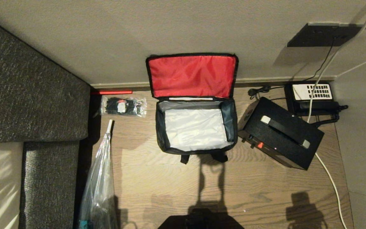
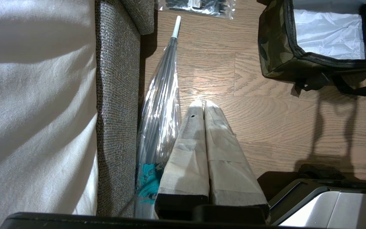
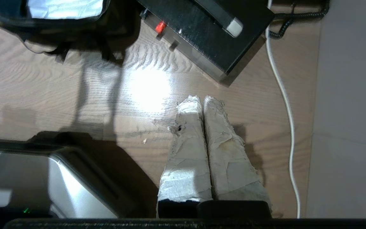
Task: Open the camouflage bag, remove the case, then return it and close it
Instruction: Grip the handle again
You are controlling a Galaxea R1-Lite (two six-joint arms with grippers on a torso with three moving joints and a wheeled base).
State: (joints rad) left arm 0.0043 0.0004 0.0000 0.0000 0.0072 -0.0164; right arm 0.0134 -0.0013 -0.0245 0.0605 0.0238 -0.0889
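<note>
The camouflage bag (image 1: 160, 127) stands open on the wooden floor against the wall. Its red-lined lid (image 1: 192, 76) leans back on the wall, and its silver-grey inside shows nothing in it. The case (image 1: 292, 144), flat and black with a strap handle and small red details on its side, lies on the floor just right of the bag, turned at an angle. My left gripper (image 2: 202, 103) hangs shut and empty above the floor, short of the bag's (image 2: 275, 47) front left corner. My right gripper (image 3: 202, 99) is shut and empty, short of the case's (image 3: 202, 28) near corner. Neither gripper shows in the head view.
A grey upholstered sofa (image 1: 27, 95) fills the left side, with a clear folded umbrella (image 1: 100, 178) along it. A clear packet of black items (image 1: 123, 106) lies left of the bag. A black telephone (image 1: 311, 95) and a white cable (image 1: 329, 178) lie at the right.
</note>
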